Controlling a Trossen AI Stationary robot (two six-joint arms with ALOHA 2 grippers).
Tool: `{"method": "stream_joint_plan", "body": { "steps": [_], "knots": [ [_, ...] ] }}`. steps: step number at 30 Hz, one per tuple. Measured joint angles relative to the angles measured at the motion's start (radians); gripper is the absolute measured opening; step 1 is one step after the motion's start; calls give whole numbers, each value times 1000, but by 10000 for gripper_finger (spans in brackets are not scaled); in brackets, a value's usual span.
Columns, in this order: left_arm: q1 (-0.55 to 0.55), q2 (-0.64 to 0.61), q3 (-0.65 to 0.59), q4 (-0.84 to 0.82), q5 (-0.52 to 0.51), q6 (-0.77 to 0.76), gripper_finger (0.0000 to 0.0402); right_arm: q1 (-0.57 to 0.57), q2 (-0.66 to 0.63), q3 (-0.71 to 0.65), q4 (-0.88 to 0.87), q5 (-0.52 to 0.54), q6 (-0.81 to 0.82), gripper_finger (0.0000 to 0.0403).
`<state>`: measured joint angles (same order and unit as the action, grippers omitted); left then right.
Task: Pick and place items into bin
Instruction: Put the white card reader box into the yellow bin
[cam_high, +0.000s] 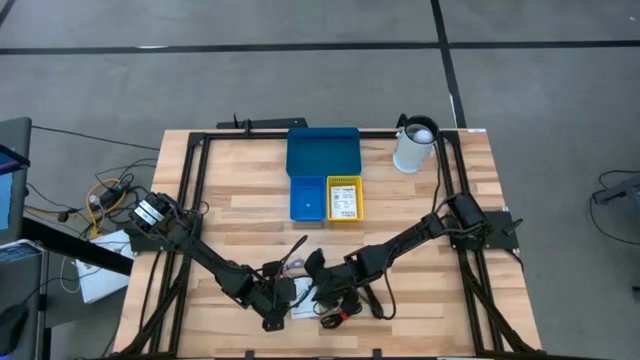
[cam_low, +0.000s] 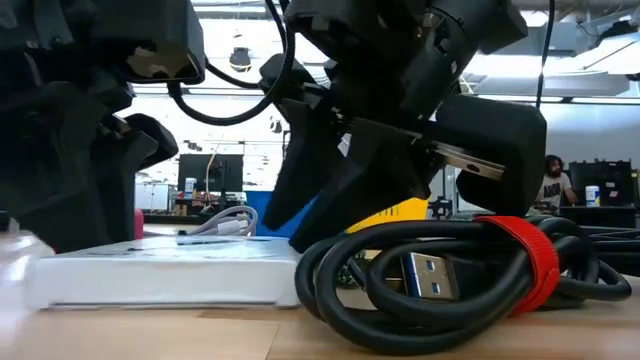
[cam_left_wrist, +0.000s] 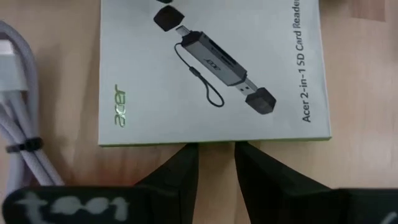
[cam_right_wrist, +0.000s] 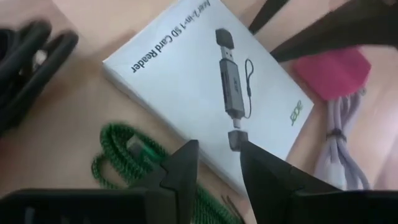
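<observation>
You were early in the job at this moment. Most of the items lay loose at the near edge of the table, under both arms, and only the yellow bin looked to have something in it: a white printed card. The wide blue tray and the small blue bin showed bare floors from above, as far as could be told.

Your left gripper hovered low with its fingers set to a narrow gap and nothing between them. The white card-reader box lay flat just ahead of those tips, its near edge almost touching them. A grey cord lay to one side of that box.

Your right gripper hung over the same box from the other side, fingers likewise a little apart and empty, their tips over the box's edge. Beside those fingers lay a green braided cable; beyond the box sat the pink-red block, touching the grey cord. The black cable with its red strap lay coiled next to the box, on the table.

In my judgement nearly everything was left: box, block and the cables all had to go across to the bins, well apart from where your fingers stood. The white pitcher beside the tray was no part of it.
</observation>
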<state>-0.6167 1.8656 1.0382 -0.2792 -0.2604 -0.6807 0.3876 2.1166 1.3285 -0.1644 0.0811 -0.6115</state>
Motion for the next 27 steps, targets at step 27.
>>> {"method": "stream_joint_plan", "body": {
  "steps": [27],
  "knots": [
    [14, 1, -1, 21, 5, 39, 95, 27, 5, -13, 136, 39, -4, 118]
  ]
}}
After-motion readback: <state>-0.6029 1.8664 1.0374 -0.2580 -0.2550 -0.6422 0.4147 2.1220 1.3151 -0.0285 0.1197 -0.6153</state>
